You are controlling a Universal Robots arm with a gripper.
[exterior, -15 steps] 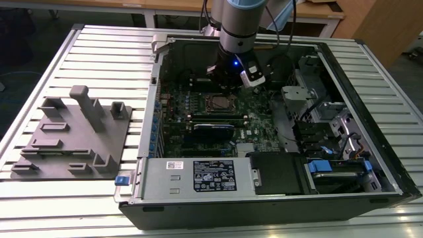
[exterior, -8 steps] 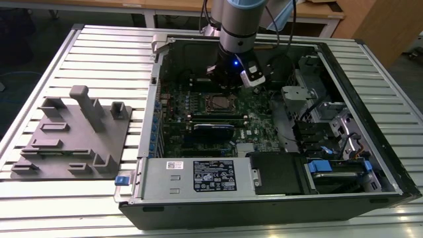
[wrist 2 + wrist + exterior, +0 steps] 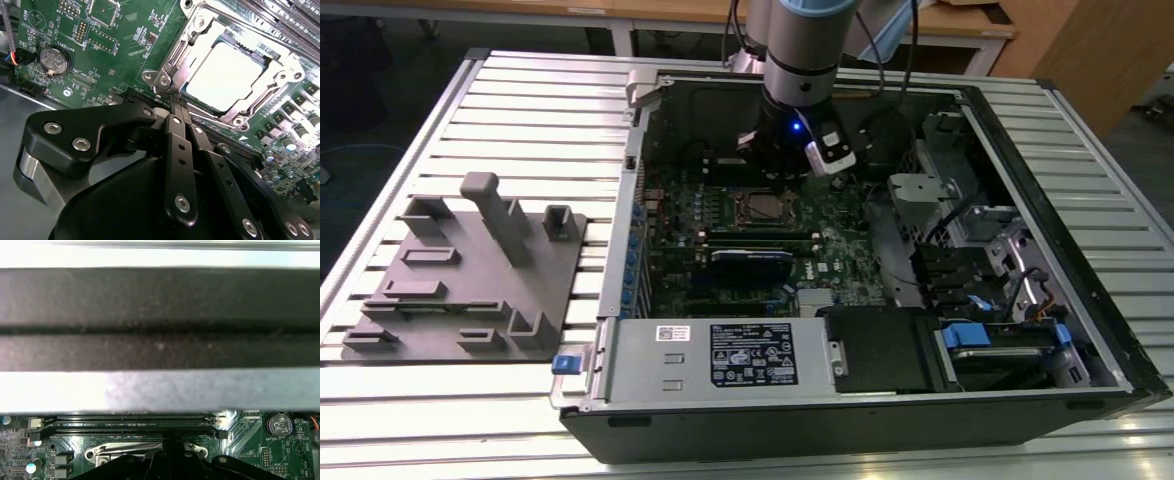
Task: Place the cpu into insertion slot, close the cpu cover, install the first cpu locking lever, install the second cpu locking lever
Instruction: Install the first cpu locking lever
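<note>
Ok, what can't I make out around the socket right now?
Second wrist view: the gripper hides the near edge of the cpu cover, so lever latching there is unclear.
First wrist view: a blurred dark bar blocks much of the board.
Exterior view: the cpu is too small for detail.

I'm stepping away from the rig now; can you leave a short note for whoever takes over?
Gripper: shut, holding nothing, tips at the socket's edge.
The dull silver-grey square cpu sits in the socket on the green motherboard.
The thin silver metal-frame cpu cover lies closed around it.
Done: cpu placed, cover down.
Left: I cannot tell from these views whether either locking lever is latched; check both.
</note>
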